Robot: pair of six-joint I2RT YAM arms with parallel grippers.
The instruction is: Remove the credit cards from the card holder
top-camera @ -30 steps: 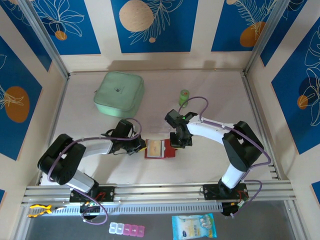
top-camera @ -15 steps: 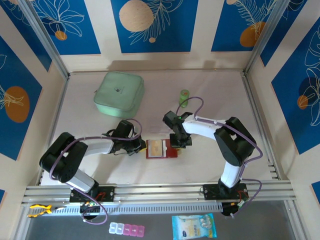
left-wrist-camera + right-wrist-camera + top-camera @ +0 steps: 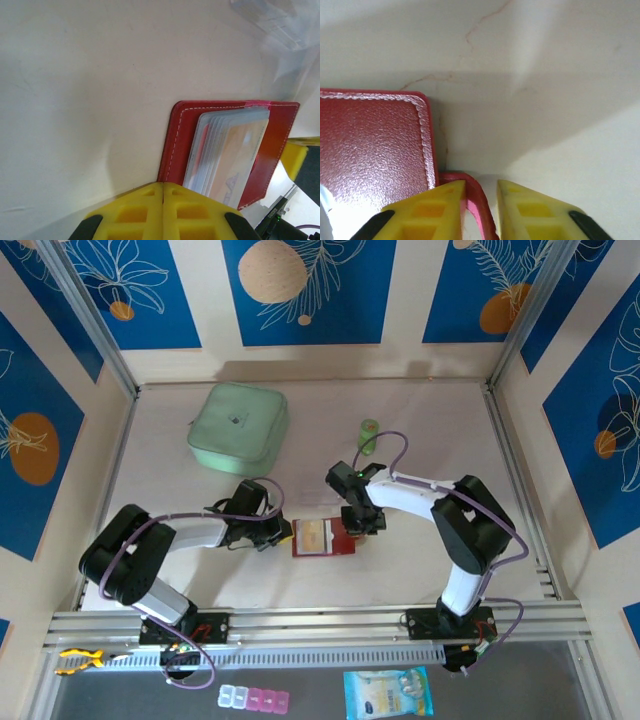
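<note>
Card holder [image 3: 322,538] is noted open near the counter's [image 3: 420,570] near edge, midway along it; credit cards [image 3: 235,155] are tucked in its clear pockets. Left gripper [image 3: 163,186], fingers together, is pressed at its left edge. Right gripper [image 3: 481,186] is parted astride the red tab [image 3: 474,178]. Risk judged: the tab is lost and the cover folds shut.

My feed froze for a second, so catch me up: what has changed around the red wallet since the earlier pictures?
The right arm's elbow swung inward and the right fingers parted slightly around the small red tab of the flat red folding card holder. The left fingers stayed shut at the holder's opposite edge; the tan cards stayed in their clear pockets.
</note>
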